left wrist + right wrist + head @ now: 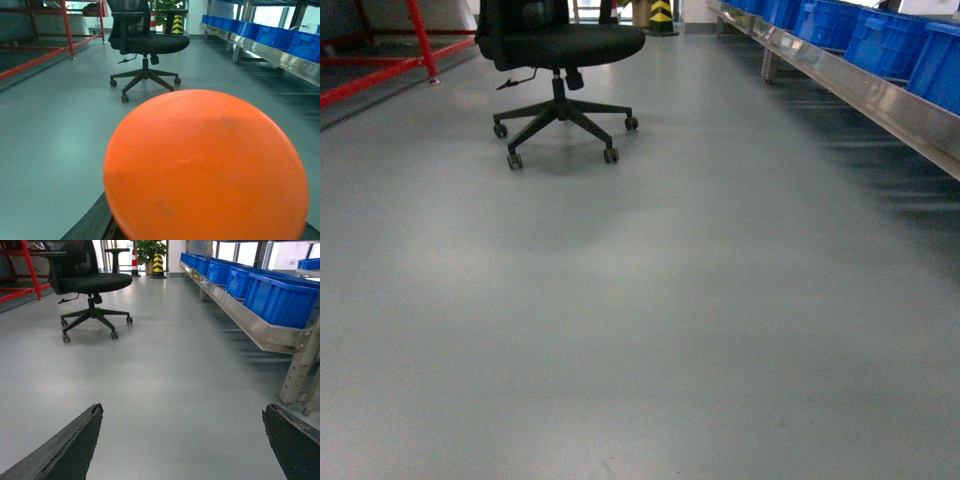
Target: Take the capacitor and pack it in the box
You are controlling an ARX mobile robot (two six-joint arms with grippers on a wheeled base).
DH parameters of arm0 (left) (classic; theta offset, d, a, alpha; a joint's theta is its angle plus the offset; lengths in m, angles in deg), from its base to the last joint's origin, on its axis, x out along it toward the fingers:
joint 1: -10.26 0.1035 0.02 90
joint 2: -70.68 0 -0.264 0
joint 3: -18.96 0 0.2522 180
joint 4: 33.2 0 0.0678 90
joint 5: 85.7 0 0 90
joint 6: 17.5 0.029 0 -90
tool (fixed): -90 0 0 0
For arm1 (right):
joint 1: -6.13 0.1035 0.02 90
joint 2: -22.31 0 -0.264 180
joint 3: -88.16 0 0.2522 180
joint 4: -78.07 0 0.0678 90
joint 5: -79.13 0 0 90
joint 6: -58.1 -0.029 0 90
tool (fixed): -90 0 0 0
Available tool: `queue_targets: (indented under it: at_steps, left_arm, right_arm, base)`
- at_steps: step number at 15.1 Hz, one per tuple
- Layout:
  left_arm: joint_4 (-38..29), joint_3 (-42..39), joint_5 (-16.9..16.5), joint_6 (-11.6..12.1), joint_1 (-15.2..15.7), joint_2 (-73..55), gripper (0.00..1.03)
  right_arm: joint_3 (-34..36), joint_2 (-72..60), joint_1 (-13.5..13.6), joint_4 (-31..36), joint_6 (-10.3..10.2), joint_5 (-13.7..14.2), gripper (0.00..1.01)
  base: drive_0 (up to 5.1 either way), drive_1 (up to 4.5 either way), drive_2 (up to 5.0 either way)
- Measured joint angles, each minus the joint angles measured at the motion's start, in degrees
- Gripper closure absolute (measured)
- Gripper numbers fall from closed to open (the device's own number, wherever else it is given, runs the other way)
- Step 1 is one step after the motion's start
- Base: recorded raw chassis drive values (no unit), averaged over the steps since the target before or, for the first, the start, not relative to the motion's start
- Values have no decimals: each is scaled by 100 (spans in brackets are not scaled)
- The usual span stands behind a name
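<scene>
- Right hand (182, 445): fingers spread wide apart at the lower corners of the right wrist view, released, holding nothing, over bare grey floor (175, 380).
- Left hand: fingers partly visible at the bottom edge; an orange disc (205, 167) fills the left wrist view. Most likely holding it.
- Capacitor: the orange disc in the left wrist view. Box: not seen in any view.
- Black office chair (560, 60) at 11 o'clock; blue bins (260, 285) on a metal rack at 2 o'clock.

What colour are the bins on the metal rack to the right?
Blue bins, all alike; clearest in the right wrist view, sitting on the steel rack.
</scene>
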Motion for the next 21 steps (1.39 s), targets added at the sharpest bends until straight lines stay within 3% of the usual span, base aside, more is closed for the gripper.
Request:
queue_targets:
  at_steps: [21]
  left_arm:
    - [4,0,0,2,0,0,59]
  right_arm:
    - [0,0,0,13,2,-4,3]
  base:
    - [-493,243,243]
